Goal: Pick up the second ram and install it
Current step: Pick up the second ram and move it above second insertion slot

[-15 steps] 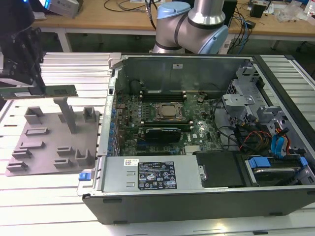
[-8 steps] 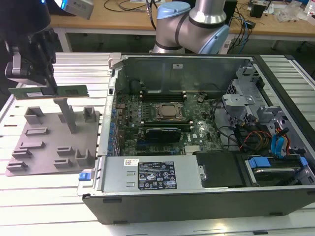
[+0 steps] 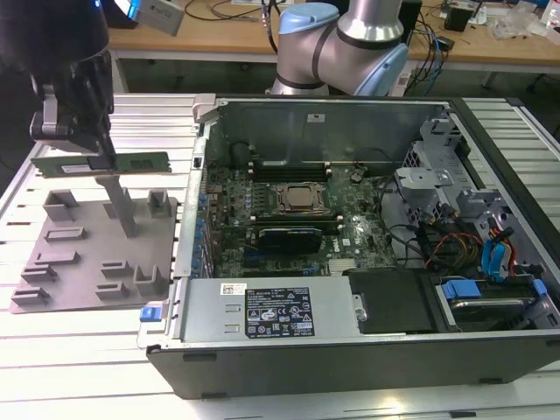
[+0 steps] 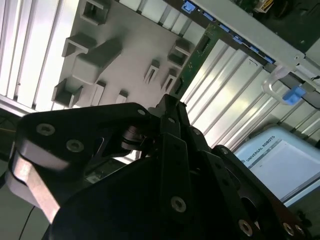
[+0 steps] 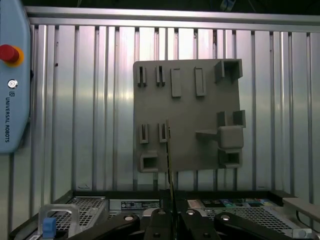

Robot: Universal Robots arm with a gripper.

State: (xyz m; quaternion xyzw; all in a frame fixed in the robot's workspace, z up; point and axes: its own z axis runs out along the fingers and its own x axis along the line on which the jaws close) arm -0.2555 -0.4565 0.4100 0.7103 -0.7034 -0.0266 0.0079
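**Exterior View: Second Ram Gripped Above the Fixture Plate**

Locate the gripper [image 3: 102,150] at the exterior view's left, outside the open computer case [image 3: 350,328]. Note the jaws closed on the second ram [image 3: 140,163], clamped near the middle of its length. Observe the stick held level, long edge horizontal, with a pale label on the face toward the camera. Find it over the grey fixture plate [image 3: 83,262], which lies on the slatted table [image 3: 70,359]. Note the plate's upright grey post [image 3: 122,210] directly beneath the stick. Cannot tell whether the stick's lower edge touches the post top. Find the motherboard [image 3: 354,238] and its CPU socket [image 3: 302,199] inside the case, well apart from the stick.

Refer to the first wrist view for the second ram [image 5: 170,165] seen edge-on. Appears there as a thin line running out from between the closed jaws of the gripper [image 5: 170,220] and crossing part of the fixture plate [image 5: 190,105]. Note the teach pendant [image 5: 12,75] beside the table and the computer case [image 5: 125,205] near the gripper.

Refer to the second wrist view for the same grip. Shows the green stick [image 4: 192,62] projecting from the gripper [image 4: 171,106] alongside the edge of the fixture plate [image 4: 125,45].
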